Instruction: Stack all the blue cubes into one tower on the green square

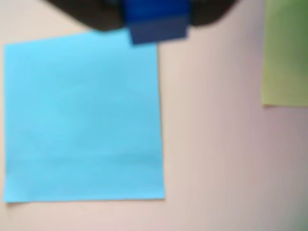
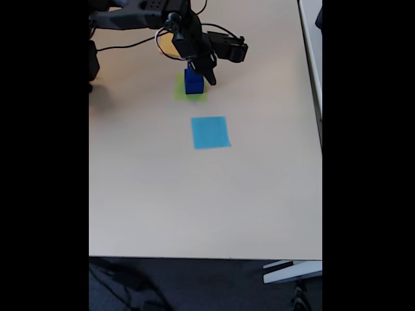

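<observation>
Gripper (image 2: 202, 72) closed on a blue cube (image 1: 158, 21) above the green square (image 2: 190, 94) near the table's (image 2: 194, 207) far edge; next, lower squarely, release.

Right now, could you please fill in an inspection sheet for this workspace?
Surface: pale beige table, mostly bare.
Job's things: blue cubes stacked on the green square; count unclear.
Clutter: light-blue paper square lying flat; an orange-yellow patch behind the arm.
Gripper: gripper at the top cube; it is gripping it.
Cables: black cable looping by the arm.
Surroundings: dark floor below the table edge.
</observation>
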You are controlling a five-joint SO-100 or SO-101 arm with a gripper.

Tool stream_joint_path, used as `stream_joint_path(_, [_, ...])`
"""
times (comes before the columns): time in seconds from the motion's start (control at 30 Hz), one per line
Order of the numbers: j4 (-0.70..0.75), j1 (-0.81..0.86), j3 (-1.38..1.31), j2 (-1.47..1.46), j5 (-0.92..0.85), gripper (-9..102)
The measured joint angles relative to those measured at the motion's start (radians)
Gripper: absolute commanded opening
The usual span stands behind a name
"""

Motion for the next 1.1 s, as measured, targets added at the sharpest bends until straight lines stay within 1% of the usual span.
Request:
stream_joint_path(0.2, [0.071,-0.08,0.0,0.046,0.146,0])
stream_joint_path(0.47, [0.163,-0.149,0.0,0.054,0.253,0])
stream_joint_path(0.93, [0.175,-0.179,0.083,0.115,0.298,0])
stream_joint_path(1.1, [0.146,-0.179,0.124,0.115,0.29,0])
